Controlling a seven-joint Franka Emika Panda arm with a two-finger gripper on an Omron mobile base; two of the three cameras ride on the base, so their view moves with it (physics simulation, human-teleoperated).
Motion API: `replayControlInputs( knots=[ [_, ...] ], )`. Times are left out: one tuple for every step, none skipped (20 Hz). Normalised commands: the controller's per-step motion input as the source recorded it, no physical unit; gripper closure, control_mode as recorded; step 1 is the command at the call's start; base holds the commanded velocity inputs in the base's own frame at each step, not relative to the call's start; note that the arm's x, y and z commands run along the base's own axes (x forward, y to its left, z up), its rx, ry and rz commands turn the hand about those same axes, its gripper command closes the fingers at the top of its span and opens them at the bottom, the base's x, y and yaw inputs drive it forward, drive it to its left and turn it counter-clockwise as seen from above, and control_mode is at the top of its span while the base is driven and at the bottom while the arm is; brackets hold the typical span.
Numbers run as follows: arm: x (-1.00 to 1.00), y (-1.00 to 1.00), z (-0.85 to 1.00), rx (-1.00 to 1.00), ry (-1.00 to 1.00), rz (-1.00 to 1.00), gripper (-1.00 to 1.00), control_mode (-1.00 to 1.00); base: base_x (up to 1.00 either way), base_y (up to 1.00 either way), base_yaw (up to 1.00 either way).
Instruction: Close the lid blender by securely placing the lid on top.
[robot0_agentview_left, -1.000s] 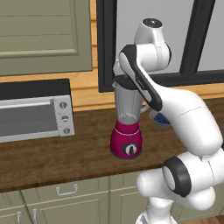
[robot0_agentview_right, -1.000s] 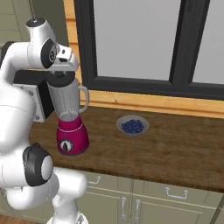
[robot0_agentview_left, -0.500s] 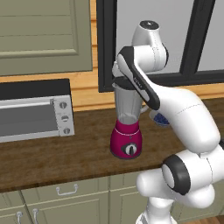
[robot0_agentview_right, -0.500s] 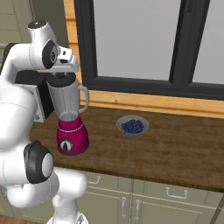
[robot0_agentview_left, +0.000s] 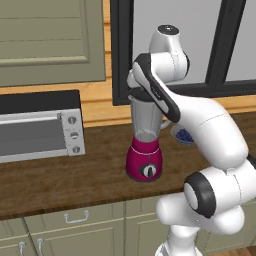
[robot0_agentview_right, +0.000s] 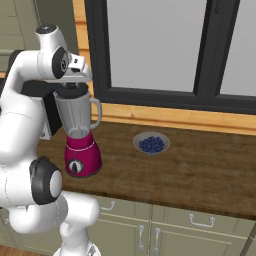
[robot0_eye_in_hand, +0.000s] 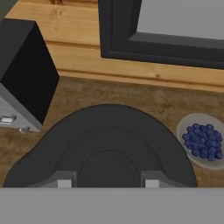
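The end effector (robot0_eye_in_hand: 105, 183), at the lower centre of the hand view, pinches the dark lid (robot0_eye_in_hand: 103, 144) just over the jar mouth of the blender (robot0_agentview_left: 145, 145), which stands on the countertop (robot0_agentview_left: 60, 175) at the centre of the left base view. How well lid and rim line up cannot be told. Risks, as judged: an off-centre or tilted lid would sit crooked on release, or slide off toward the bowl of berries (robot0_agentview_right: 151, 143); a hard push could tip the tall jar.
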Motion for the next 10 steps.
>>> replayControlInputs(
  knots=[
    [0.27, 0.00, 0.00, 0.00, 0.00, 0.00, 1.00, -1.00, 0.00, 0.00, 0.00],
    [0.28, 0.00, 0.00, 0.00, 0.00, 0.00, 1.00, -1.00, 0.00, 0.00, 0.00],
    [0.28, 0.00, 0.00, 0.00, 0.00, 0.00, 1.00, -1.00, 0.00, 0.00, 0.00],
    [0.24, 0.00, -0.01, 0.00, 0.00, 0.00, 1.00, -1.00, 0.00, 0.00, 0.00],
    [0.21, 0.00, -0.02, 0.00, 0.00, 0.00, 1.00, -1.00, 0.00, 0.00, 0.00],
    [0.18, 0.00, -0.05, 0.00, 0.00, 0.00, 1.00, -1.00, 0.00, 0.00, 0.00],
    [0.16, 0.00, -0.09, 0.00, 0.00, 0.00, 1.00, -1.00, 0.00, 0.00, 0.00],
    [0.10, 0.00, -0.12, 0.00, 0.00, 0.00, 1.00, -1.00, 0.00, 0.00, 0.00],
    [0.04, 0.00, -0.16, 0.00, 0.00, 0.00, 1.00, -1.00, 0.00, 0.00, 0.00],
    [0.00, 0.00, -0.18, 0.00, 0.00, 0.00, 1.00, -1.00, 0.00, 0.00, 0.00]
  ],
)
